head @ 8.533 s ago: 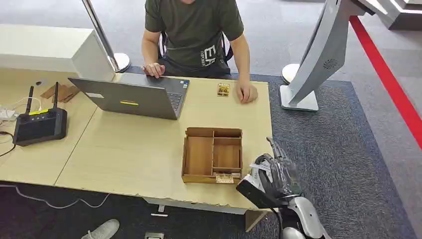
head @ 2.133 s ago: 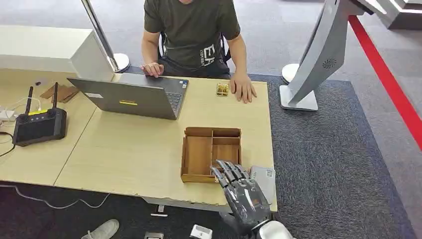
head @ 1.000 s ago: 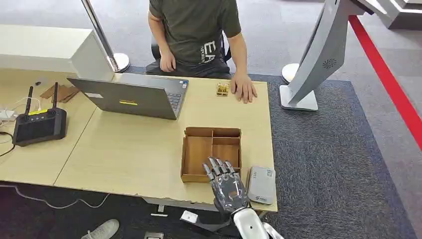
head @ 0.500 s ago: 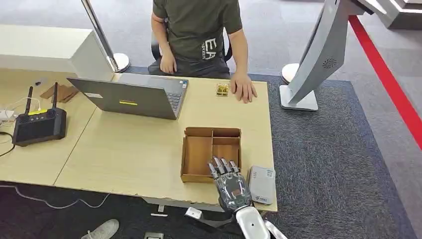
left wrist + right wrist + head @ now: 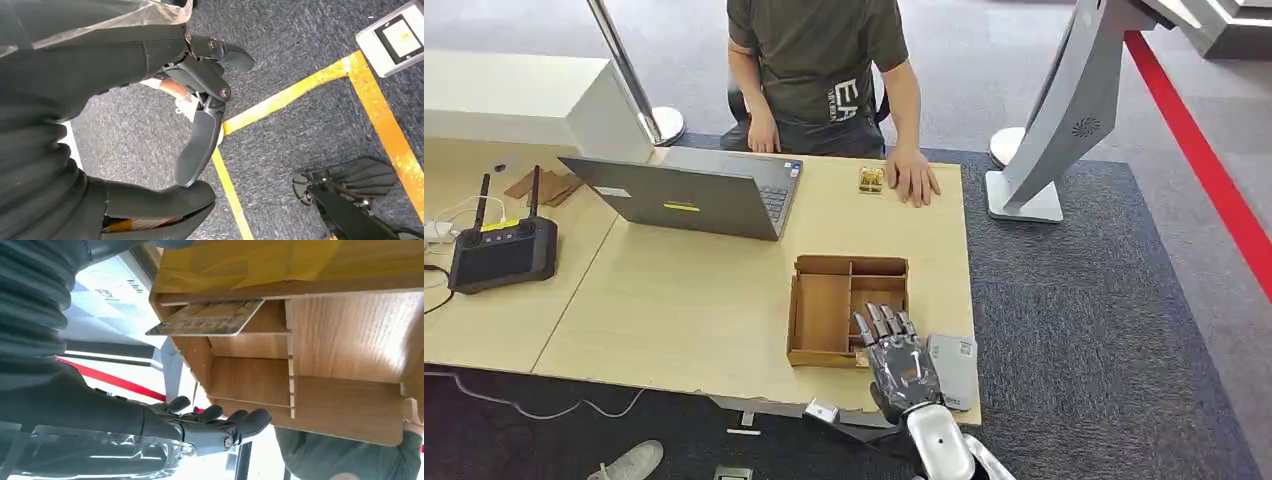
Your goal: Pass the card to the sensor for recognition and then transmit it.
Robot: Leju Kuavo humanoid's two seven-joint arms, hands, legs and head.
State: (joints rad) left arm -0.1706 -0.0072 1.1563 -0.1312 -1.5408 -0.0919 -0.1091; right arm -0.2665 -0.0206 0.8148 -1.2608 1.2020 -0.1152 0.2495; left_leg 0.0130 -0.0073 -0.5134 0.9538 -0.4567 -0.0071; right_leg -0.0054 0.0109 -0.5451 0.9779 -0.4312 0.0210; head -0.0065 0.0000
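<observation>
My right hand reaches over the near edge of the tabletop, palm down, fingers stretched forward and a little apart, holding nothing; its fingertips lie over the near right corner of the wooden box. From the wrist I see the card propped at a slant in the box's narrow near compartment, much of it sticking up past the wall, and my fingers are clear of it, not touching. Just beside my hand on the right, at the tabletop's corner, sits the grey sensor, a flat unit with a small label at its far end. The box's larger compartments beyond the card stand between my hand and the rest of the tabletop. Farther off, a grey laptop stands open with its lid's back to me, and a black controller with two antennas lies well to the left, cables running off near it. Across the tabletop a person in a dark green shirt sits with one hand flat on the wood just beside a small yellowish block. A tilted white kiosk stand rises from the carpet to the right, beyond it a red floor stripe. My left hand hangs above grey carpet with yellow tape lines, thumb and fingers loosely curved and apart, gripping nothing.
</observation>
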